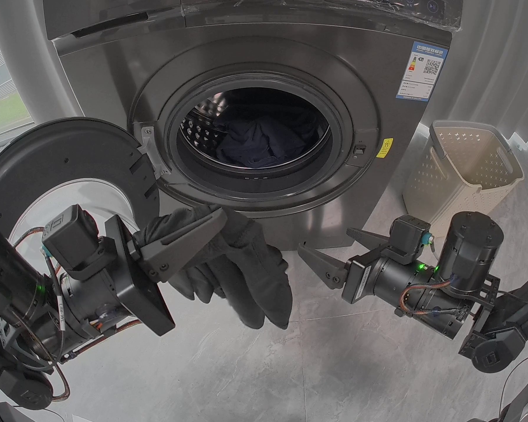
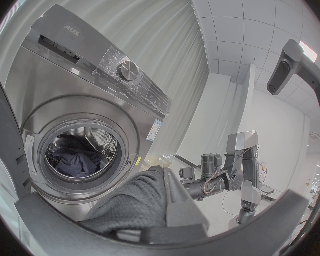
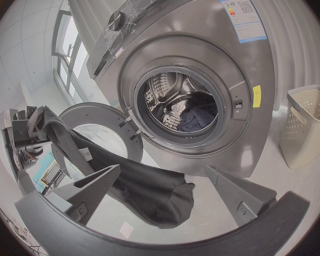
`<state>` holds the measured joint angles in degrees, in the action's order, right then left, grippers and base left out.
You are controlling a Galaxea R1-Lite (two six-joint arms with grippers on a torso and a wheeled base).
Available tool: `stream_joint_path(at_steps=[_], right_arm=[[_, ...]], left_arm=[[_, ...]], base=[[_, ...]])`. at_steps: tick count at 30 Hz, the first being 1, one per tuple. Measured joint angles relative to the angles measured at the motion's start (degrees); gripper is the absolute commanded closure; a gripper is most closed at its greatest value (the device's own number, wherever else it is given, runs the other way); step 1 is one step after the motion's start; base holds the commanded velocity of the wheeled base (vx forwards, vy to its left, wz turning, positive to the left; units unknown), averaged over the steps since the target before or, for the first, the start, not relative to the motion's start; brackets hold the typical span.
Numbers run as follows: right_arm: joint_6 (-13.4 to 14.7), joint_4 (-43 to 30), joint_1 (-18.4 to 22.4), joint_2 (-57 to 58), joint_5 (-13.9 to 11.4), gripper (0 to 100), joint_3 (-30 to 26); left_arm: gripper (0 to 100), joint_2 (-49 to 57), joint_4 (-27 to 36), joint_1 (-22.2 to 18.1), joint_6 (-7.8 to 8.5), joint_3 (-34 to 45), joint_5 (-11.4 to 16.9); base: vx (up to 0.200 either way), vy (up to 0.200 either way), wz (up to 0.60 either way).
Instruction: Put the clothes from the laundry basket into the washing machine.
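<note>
Left gripper (image 1: 208, 224): nearest to me, low in front of the machine; I read its jaws as clamped on the dark grey garment (image 1: 258, 276).
Dark grey garment: hung in folds from that grip, off the floor, just below the port rim and outside it.
Right gripper (image 1: 324, 240): beside the garment, apart from it; jaws spread, holding nothing.
Door (image 1: 58, 159): swung fully open on my left.
Drum (image 1: 202, 133): one dark blue garment (image 1: 258, 142) lay inside.
Laundry basket (image 1: 452, 177): stood right of the washing machine (image 1: 334, 48); I saw no clothes in it.
Step in hand: I judged this as carry-to-drum, loading well advanced.
Next move: lift the garment above the lower rim, push it deep through the port, then release; trailing folds could catch on the rim.
</note>
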<state>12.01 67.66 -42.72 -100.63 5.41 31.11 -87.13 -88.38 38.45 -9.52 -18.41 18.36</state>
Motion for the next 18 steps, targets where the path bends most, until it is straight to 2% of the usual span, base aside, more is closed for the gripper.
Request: stream_joint_path(at_steps=[11, 18], right_arm=[[-0.6, 0.8, 0.2, -4.1, -1.3, 0, 1.7], [-0.7, 2.5, -1.1, -5.9, -1.5, 0, 0.4]], left_arm=[[100, 0.2, 0.0, -0.4, 0.06, -1.3, -0.2], [100, 0.0, 0.0, -0.6, -0.07, -2.0, -0.6]], base=[[0.000, 0.000, 0.00], [0.000, 0.000, 0.00]])
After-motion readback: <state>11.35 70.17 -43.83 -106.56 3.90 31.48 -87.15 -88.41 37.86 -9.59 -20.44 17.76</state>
